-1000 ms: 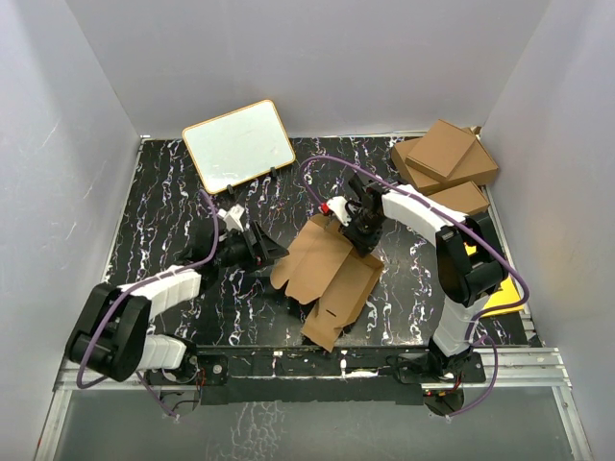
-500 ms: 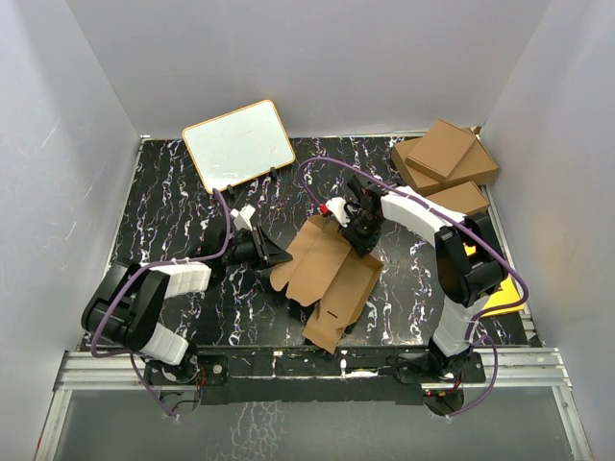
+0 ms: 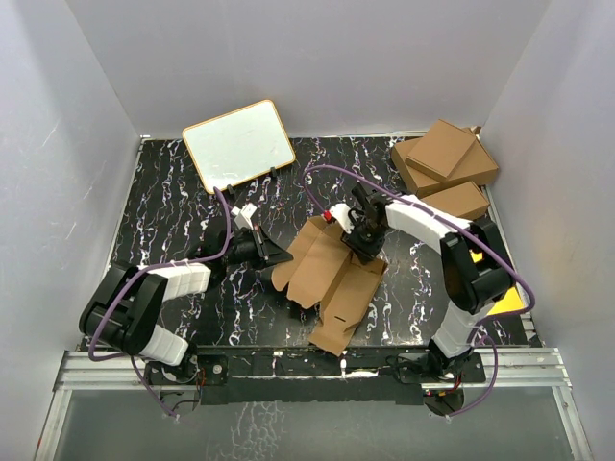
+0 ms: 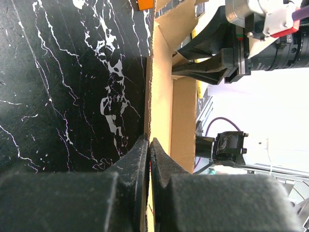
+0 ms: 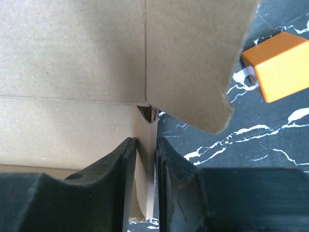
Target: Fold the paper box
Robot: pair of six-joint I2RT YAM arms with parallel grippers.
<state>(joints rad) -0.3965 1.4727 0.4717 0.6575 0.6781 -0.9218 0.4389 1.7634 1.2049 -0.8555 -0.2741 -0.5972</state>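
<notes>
The paper box is brown and partly folded up, with raised walls and flaps, on the black marbled table. My left gripper is shut on the box's left edge. In the left wrist view its fingertips pinch the thin cardboard edge. My right gripper sits at the box's upper right. In the right wrist view its jaws stand slightly apart around an upright flap, with a thin gap at the left finger.
A white board leans at the back left. Three larger brown cartons are stacked at the back right. A yellow sheet lies behind the right arm. An orange block rests on the table beside the box.
The left gripper closed onto the box's left edge. The right jaws eased apart around the flap. The box's near end shifted slightly right.
</notes>
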